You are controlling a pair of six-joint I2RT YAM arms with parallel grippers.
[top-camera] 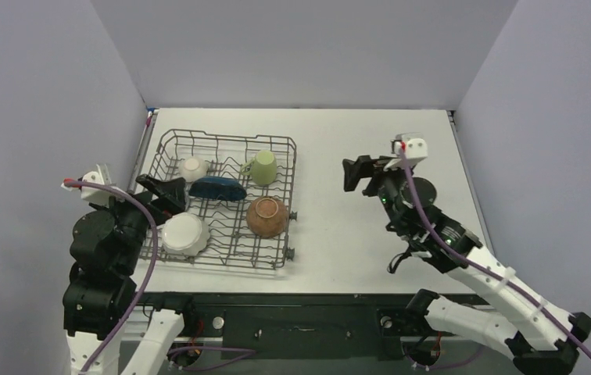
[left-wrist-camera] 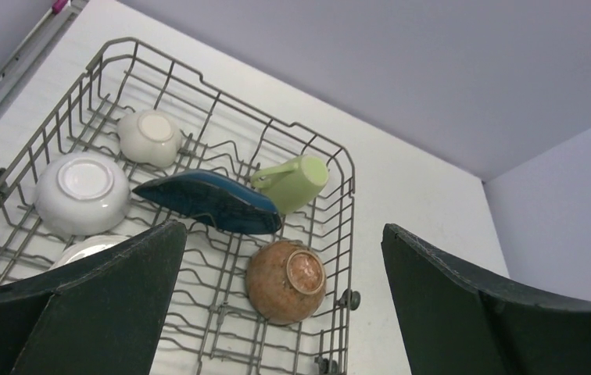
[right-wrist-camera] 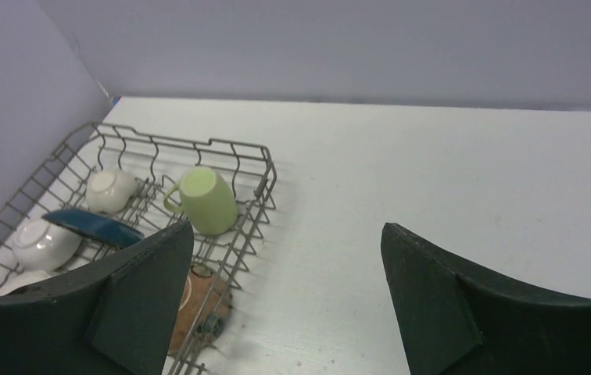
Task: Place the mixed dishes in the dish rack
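Note:
The grey wire dish rack (top-camera: 288,195) stands on the left of the table. In it lie a green mug (top-camera: 262,167) bottom up, a dark blue dish (top-camera: 218,188), a brown bowl (top-camera: 267,216) bottom up, a small white dish (top-camera: 194,167) and a white scalloped bowl (top-camera: 182,233). The left wrist view also shows a plain white bowl (left-wrist-camera: 81,183) bottom up. My left gripper (top-camera: 169,195) hovers open and empty over the rack's left side. My right gripper (top-camera: 361,173) is open and empty above bare table to the right of the rack.
The rack's small wheels (left-wrist-camera: 349,298) stick out at its right side. Grey walls close the table at the back and both sides. A rail (top-camera: 145,137) runs along the table's left edge beside the rack.

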